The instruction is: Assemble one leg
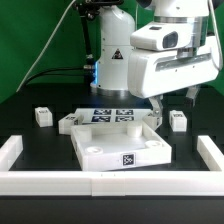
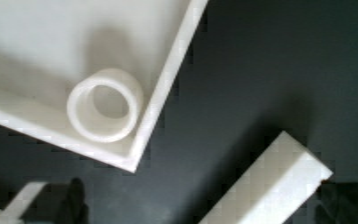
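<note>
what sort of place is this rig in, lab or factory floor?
Probably a robotics lab bench: a black table fenced by white rails, a marker board lying on it, and tagged white parts like a leg under the arm.

Corner of white panel (image 2: 43, 60), round hole (image 2: 105, 104)

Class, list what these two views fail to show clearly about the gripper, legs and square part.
1. Exterior view: tags on the legs are too small to read.
2. Wrist view: a white bar, blurred and cut by the edge; which piece it is cannot be told.
3. Wrist view: the fingers are blurred, cut by the edge.
</note>
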Controlling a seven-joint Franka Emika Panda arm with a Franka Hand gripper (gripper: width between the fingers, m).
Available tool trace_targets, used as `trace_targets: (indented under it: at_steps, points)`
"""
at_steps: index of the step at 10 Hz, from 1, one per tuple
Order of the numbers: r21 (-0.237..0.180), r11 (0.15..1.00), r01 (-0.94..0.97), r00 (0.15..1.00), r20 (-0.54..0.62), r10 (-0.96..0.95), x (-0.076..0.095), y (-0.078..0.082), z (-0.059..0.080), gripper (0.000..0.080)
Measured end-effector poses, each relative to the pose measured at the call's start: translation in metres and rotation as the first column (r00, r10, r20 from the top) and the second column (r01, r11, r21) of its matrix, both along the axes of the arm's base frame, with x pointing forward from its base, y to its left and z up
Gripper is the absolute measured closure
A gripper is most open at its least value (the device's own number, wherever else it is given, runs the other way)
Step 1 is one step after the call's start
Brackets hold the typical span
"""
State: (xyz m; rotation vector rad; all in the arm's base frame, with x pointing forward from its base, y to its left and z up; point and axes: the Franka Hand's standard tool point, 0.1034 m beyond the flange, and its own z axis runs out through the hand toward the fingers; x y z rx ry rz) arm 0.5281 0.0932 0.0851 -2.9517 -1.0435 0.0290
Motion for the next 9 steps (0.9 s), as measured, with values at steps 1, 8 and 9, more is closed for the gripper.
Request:
trace_targets:
  at_steps: [1, 8, 9]
  points:
    - [0.0, 1.0, 0.0, 1.0, 0.0, 0.0, 0.0, 0.0, 0.0, 0.015]
    - [0.008, 0.987, -0.162, 0.986, 0.037, 0.161, -0.02, -0.014, -0.014, 0.015]
    - [0.007, 0.972, -0.233, 0.972, 0.041, 0.233, -0.029, -0.021, -0.016, 0.015]
